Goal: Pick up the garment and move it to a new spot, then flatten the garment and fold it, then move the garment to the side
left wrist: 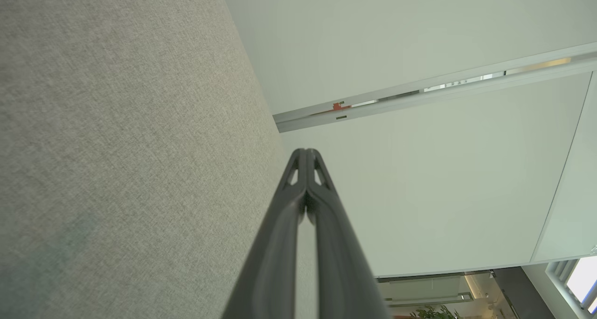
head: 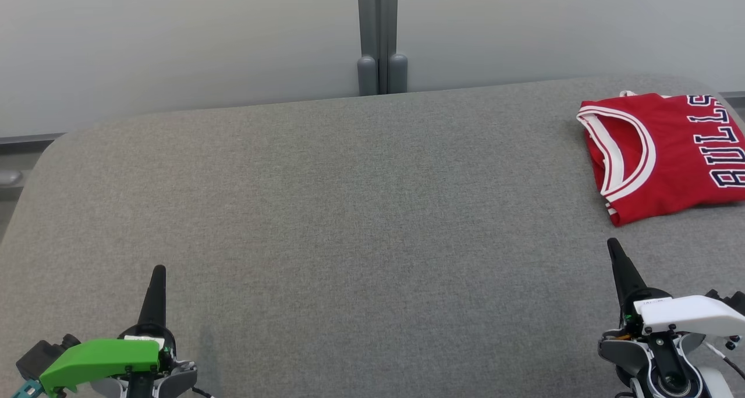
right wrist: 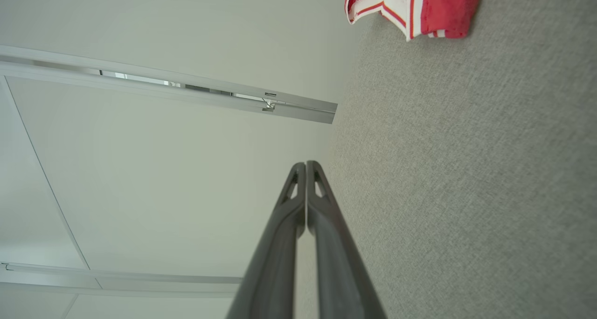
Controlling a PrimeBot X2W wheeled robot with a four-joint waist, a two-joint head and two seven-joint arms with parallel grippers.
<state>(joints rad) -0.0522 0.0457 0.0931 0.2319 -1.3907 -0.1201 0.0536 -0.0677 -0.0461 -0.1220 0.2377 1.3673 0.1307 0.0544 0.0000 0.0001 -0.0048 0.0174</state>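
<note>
Pale grey wall panels (head: pixel 174 37) run along the back, then there's one big grey fabric-covered table (head: pixel 349 212) with rounded corners. One folded red basketball jersey with white trim (head: pixel 669 153) sits at the table's far right corner, a bit ahead of the right gripper (head: pixel 614 248) and well apart from the left gripper (head: pixel 158 272). Two grippers total, both pinched fully closed with nothing in them, down near the front edge.

Grey fabric table (head: pixel 326 212) — behind it, pale wall (head: pixel 174 37) split by grey post (head: pixel 378 31).
</note>
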